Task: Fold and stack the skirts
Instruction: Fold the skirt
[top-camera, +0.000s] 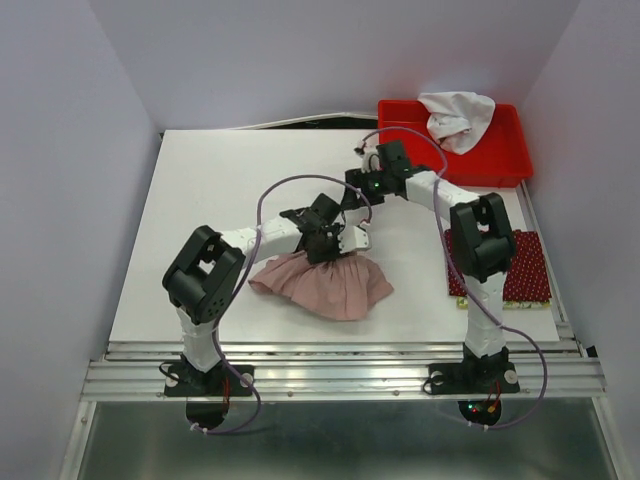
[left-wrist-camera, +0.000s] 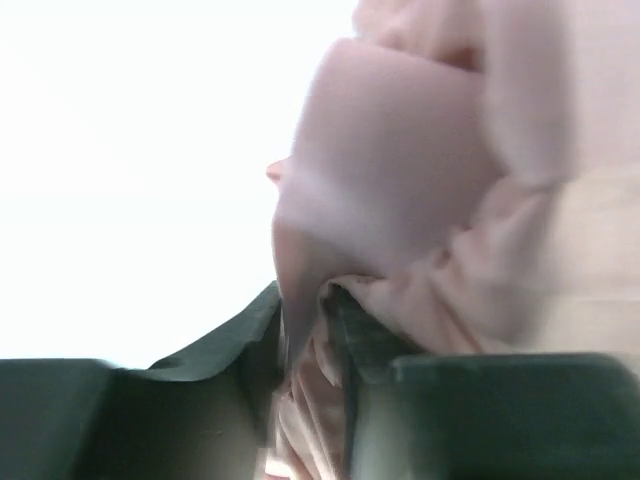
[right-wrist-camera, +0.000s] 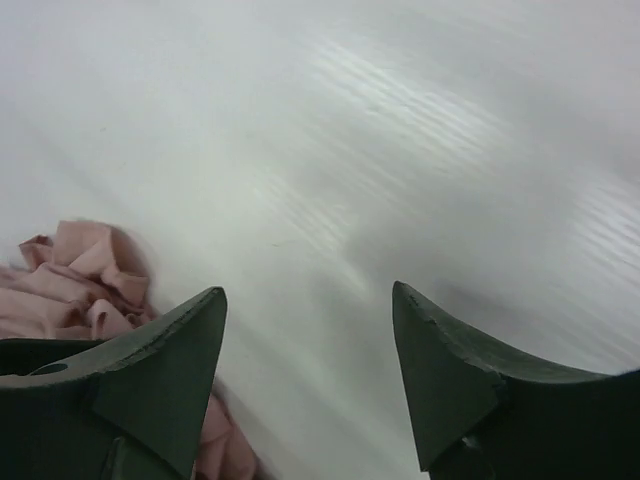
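The dusty-pink pleated skirt (top-camera: 325, 285) lies crumpled near the table's front middle. My left gripper (top-camera: 335, 240) is at its far edge, opening around a fold of the pink cloth (left-wrist-camera: 300, 390), which fills the right of the left wrist view. My right gripper (top-camera: 352, 190) is open and empty, just behind the skirt over bare table; the right wrist view shows its two fingertips (right-wrist-camera: 200, 310) apart and the pink skirt (right-wrist-camera: 80, 270) at the lower left. The dark red dotted skirt (top-camera: 525, 265) lies flat at the right edge, partly behind the right arm. A sliver of yellow-green cloth is in view under the dark red skirt.
A red bin (top-camera: 500, 160) stands at the back right corner with a white cloth (top-camera: 458, 115) in it. The white table (top-camera: 220, 190) ends in a metal rail at the front. Grey walls close in both sides.
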